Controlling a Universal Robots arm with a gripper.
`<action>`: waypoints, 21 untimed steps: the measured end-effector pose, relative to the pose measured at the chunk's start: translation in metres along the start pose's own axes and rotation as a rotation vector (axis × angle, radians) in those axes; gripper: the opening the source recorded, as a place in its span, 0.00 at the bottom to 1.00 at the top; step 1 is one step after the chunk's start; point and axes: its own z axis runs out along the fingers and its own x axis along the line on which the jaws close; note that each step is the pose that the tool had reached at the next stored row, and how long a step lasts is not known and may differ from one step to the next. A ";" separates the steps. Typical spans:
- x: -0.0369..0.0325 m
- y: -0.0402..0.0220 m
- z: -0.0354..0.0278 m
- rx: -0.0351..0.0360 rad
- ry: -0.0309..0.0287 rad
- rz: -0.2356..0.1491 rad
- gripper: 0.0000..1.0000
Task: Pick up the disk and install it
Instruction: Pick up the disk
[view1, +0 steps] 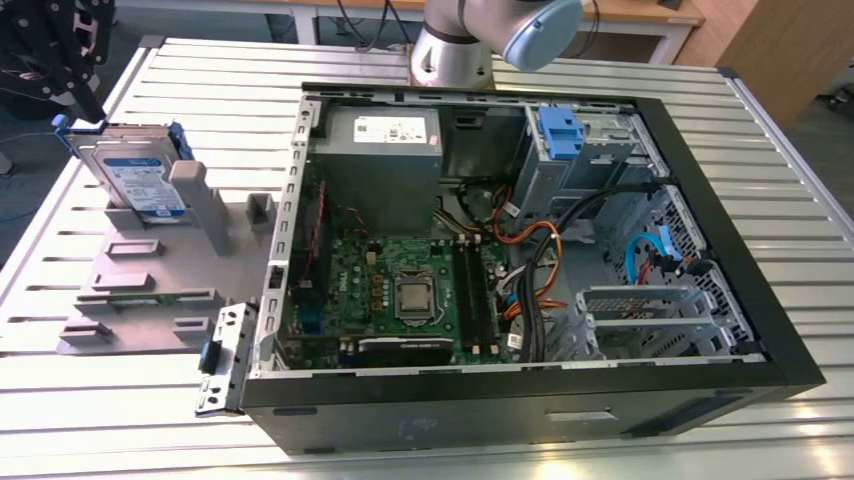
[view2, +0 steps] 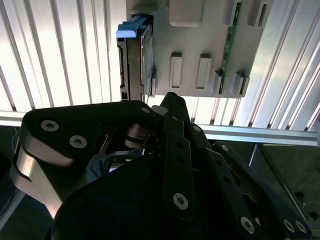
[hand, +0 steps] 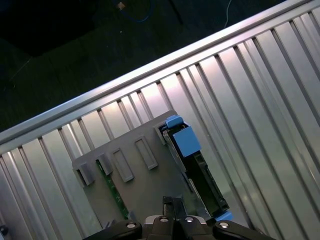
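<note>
One disk (view1: 140, 185) upright in grey holder (view1: 147, 300) on bench (view1: 214, 80), pincer (hand: 173, 204) closed and empty above the holder

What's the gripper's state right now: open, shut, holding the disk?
Gripper: shut, holding nothing. The disk stands on edge in the grey holder, not in its grip.

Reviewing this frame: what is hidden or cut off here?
- Second wrist view: the gripper covers one end of the disk. The disk is edge-on, so its label face is hidden.
- Exterior view: the grey fixture hides the disk's lower part.
- Exterior view: the picture's corner cuts off the gripper.
</note>
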 end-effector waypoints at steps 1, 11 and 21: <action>0.0000 0.0000 0.0000 0.0000 0.0000 -0.001 0.11; 0.0000 0.0000 0.0000 -0.0001 0.0004 -0.009 0.11; 0.0000 0.0000 0.0000 -0.0002 0.0007 -0.016 0.11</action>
